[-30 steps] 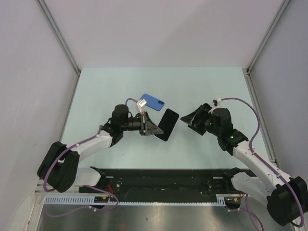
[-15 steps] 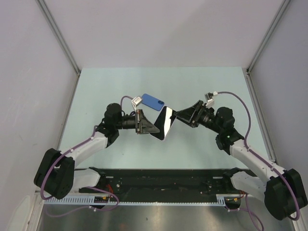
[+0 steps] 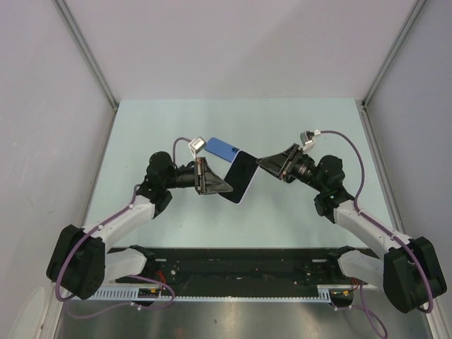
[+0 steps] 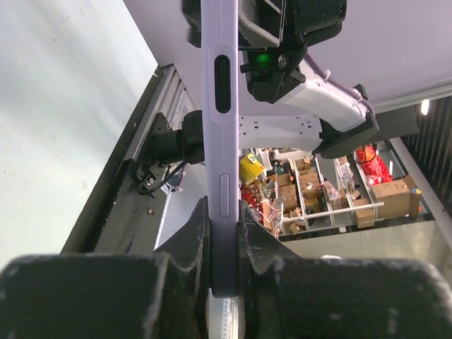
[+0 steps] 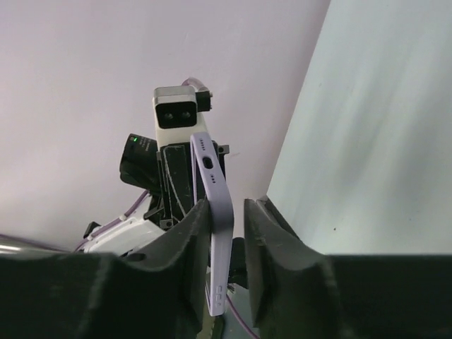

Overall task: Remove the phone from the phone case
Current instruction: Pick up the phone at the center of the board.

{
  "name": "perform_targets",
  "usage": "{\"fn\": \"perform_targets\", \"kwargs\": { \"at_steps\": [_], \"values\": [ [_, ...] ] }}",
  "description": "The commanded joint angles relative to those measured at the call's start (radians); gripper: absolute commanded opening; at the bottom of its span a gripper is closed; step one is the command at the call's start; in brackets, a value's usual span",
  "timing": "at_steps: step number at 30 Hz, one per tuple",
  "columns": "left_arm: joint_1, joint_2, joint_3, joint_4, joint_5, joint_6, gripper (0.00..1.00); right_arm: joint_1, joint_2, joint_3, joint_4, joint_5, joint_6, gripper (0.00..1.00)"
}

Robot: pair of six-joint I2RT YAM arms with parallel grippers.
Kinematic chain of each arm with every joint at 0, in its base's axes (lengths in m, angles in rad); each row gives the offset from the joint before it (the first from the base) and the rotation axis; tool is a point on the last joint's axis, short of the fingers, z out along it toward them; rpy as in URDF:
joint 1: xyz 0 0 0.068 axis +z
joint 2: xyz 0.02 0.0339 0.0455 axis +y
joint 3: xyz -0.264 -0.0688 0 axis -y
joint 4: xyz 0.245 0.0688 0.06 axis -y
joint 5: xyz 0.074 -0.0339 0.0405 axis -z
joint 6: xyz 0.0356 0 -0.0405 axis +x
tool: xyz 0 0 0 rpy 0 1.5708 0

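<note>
Lavender phone (image 3: 239,178) held up off the table (image 3: 311,127), dark screen facing up, long axis slanting near-left to far-right. Left tool (image 3: 220,188) clenched on its left edge. Right tool (image 3: 263,164) straddles the far-right corner, one finger touching, a gap at the other. Blue phone case (image 3: 222,148) lies on the table just behind.

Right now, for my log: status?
Left gripper shut on phone. Right gripper open, straddling phone's far end. Blue item on table, not in the way.
</note>
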Motion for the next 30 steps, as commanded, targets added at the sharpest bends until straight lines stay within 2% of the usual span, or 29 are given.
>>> {"fn": "perform_targets", "kwargs": {
  "at_steps": [1, 3, 4, 8, 11, 12, 14, 15, 18, 23, 30],
  "values": [
    [0.012, -0.068, 0.017, 0.149, 0.048, -0.057, 0.00, -0.003, 0.009, 0.003, 0.099, -0.007, 0.033, 0.21],
    [0.015, -0.072, -0.004, 0.182, 0.049, -0.093, 0.00, -0.002, 0.011, -0.008, 0.125, -0.004, 0.049, 0.05],
    [0.015, -0.074, -0.010, 0.218, 0.049, -0.104, 0.00, -0.002, 0.009, -0.012, 0.136, -0.002, 0.066, 0.02],
    [0.014, -0.086, -0.038, 0.259, 0.046, -0.133, 0.00, 0.006, 0.001, -0.038, 0.192, 0.011, 0.125, 0.00],
    [0.015, -0.094, -0.049, 0.262, 0.043, -0.126, 0.00, 0.035, 0.029, -0.087, 0.361, 0.053, 0.260, 0.00],
    [0.015, -0.094, -0.052, 0.266, 0.039, -0.126, 0.00, 0.044, 0.068, -0.098, 0.481, 0.068, 0.308, 0.00],
    [0.014, -0.095, -0.058, 0.298, 0.034, -0.133, 0.00, 0.081, 0.121, -0.127, 0.611, 0.125, 0.435, 0.00],
    [0.015, -0.095, -0.060, 0.333, 0.029, -0.139, 0.00, 0.095, 0.148, -0.133, 0.742, 0.143, 0.475, 0.00],
    [0.015, -0.097, -0.063, 0.412, 0.028, -0.176, 0.00, 0.139, 0.279, -0.140, 0.962, 0.215, 0.610, 0.00],
    [0.015, -0.114, -0.052, 0.460, 0.011, -0.196, 0.00, 0.187, 0.353, -0.129, 0.981, 0.278, 0.635, 0.00],
    [0.015, -0.129, -0.037, 0.513, 0.005, -0.196, 0.00, 0.197, 0.342, -0.107, 0.983, 0.303, 0.682, 0.00]
  ]
}}
